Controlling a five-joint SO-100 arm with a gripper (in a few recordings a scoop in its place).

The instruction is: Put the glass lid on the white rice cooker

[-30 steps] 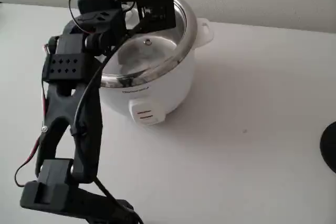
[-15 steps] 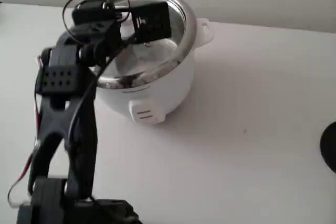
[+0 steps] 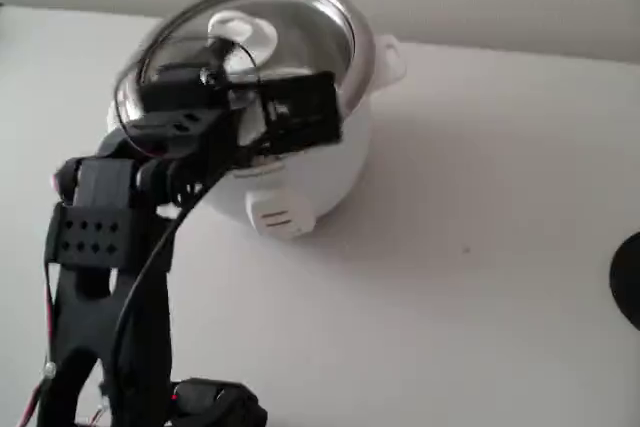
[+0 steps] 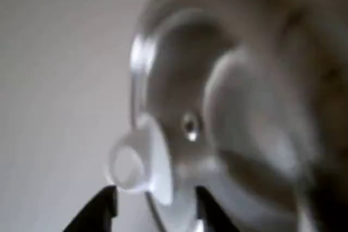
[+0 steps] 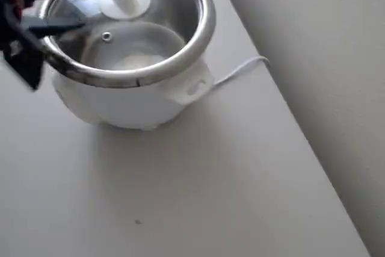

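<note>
Fixed view: glass lid (image 3: 225, 52) sits tilted on white rice cooker (image 3: 300, 162) on the tabletop (image 3: 480, 247); black arm overlaps its left edge. Wrist view: hand (image 4: 155, 202) spread apart, lid knob (image 4: 138, 161) between the fingertips, untouched. Overhead view: white cord (image 5: 240, 67) beside cooker.

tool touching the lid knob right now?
Apart. In the wrist view the tool is open, its fingertips short of the white knob of the glass lid, with background visible between them. The lid lies on the white rice cooker.
</note>
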